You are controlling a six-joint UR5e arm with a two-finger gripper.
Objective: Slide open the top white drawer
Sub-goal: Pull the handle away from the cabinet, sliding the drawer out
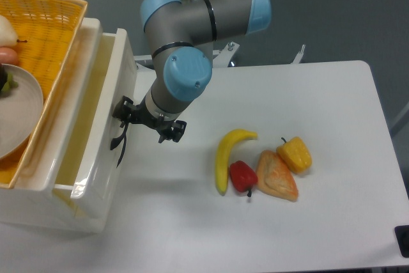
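The top white drawer (pixel 105 171) stands partly pulled out of the white cabinet (pixel 45 206) at the left, showing its yellowish inside. Its curved black handle (pixel 119 146) is on the front panel, facing right. My gripper (pixel 149 121) is right at the handle's upper end. Its fingers are spread apart: the left finger (pixel 123 110) touches the handle's top and the right finger (pixel 175 131) hangs over the bare table. The arm's grey and blue wrist hides the gripper's body.
A yellow wicker basket (pixel 54 17) with a plate (pixel 25 103) and fruit sits on top of the cabinet. On the table to the right lie a banana (pixel 227 155), a red pepper (pixel 243 176), a yellow pepper (pixel 295 154) and an orange pastry (pixel 277 177).
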